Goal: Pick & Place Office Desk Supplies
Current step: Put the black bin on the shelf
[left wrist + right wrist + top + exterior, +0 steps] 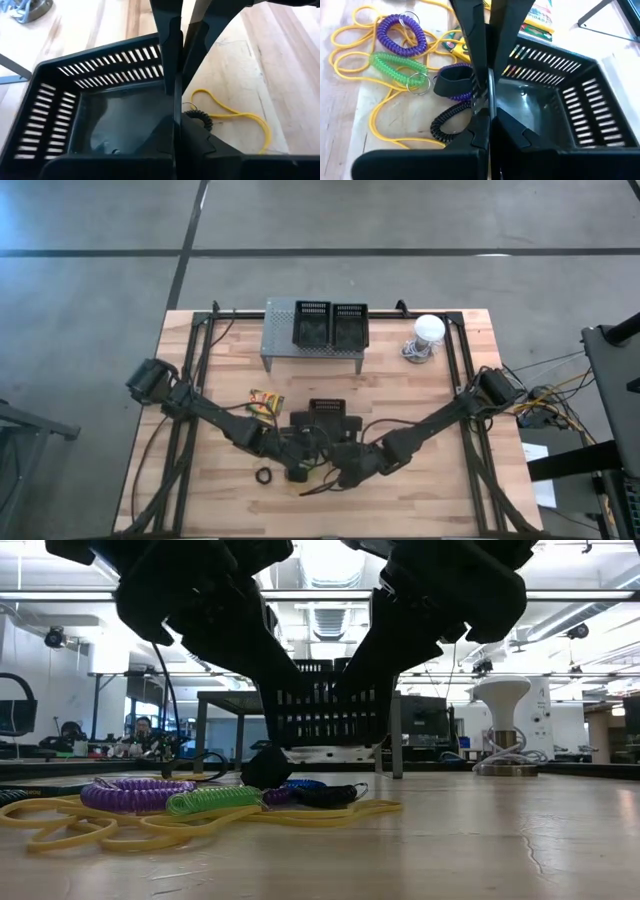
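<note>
Both grippers, left gripper (176, 75) and right gripper (487, 75), pinch the mesh basket's near wall side by side at about 6 o'clock (light, stiff, slotted plastic, I judge; rims suit gripping).

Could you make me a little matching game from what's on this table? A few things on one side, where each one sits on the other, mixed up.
Things:
1. white dome object
2. crayon box
3. two mesh baskets
4. purple coil loop

Places:
A. on top of the grey metal stand
B. in the pile of loops in front of the grippers
C. at the table's far right corner
D. on the wood beside the left arm

Pairs: 1-C, 2-D, 3-A, 4-B
</note>
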Controlling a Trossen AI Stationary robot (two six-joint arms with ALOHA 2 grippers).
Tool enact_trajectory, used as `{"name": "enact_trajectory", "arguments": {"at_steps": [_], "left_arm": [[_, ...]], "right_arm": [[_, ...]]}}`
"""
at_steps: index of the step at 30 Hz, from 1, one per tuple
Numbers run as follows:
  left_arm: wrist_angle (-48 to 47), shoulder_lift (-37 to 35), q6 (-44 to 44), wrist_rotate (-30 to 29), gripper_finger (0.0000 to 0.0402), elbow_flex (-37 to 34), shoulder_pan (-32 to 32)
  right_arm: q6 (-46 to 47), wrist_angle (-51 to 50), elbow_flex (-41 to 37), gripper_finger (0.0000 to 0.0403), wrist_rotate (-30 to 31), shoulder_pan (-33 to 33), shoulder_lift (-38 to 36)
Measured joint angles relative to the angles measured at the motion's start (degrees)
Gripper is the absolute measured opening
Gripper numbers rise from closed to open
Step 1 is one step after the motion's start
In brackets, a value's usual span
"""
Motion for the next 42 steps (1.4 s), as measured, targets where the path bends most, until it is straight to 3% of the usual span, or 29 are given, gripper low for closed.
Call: {"name": "enact_trajectory", "arguments": {"at_steps": [4,12,14,19,26,31,34,38,42], "left_arm": [[-0.09,0.02,-0.10,0.37,0.0013,0.00,-0.02],[-0.74,0.15,-0.28,-0.13,0.0010,-0.02,0.03],[-1.72,0.15,-0.09,-1.03,0.0010,0.33,-0.31],[-6.17,0.02,1.43,-2.04,0.0010,4.11,-2.59],[-33.36,-0.02,-4.36,-6.16,0.0009,18.06,-8.39],[-61.38,-0.58,-15.27,-8.52,0.0008,27.59,-10.79],[-73.47,-3.56,-20.81,-9.55,0.0008,29.18,-9.93],[-78.05,-12.15,-21.35,-11.15,0.0008,26.21,-6.04],[-71.79,-23.44,-9.02,-11.24,0.0008,19.33,1.78]], "right_arm": [[-2.85,1.54,0.40,0.0030,0.43,0.11,0.00],[-5.50,0.19,3.15,0.0124,0.85,0.85,-1.47],[-3.56,-2.57,3.18,0.0137,5.26,2.56,-3.29],[6.43,-14.96,2.99,0.0140,23.65,10.31,-6.34],[24.69,-29.19,2.90,0.0123,34.18,19.02,-6.95],[27.80,-31.69,1.73,0.0112,37.72,20.28,-6.88],[29.10,-31.69,0.40,0.0106,38.07,20.22,-6.88],[31.15,-31.67,-1.33,0.0098,38.07,20.24,-6.86],[31.31,-31.52,-1.63,0.0091,38.09,20.22,-6.84]]}}
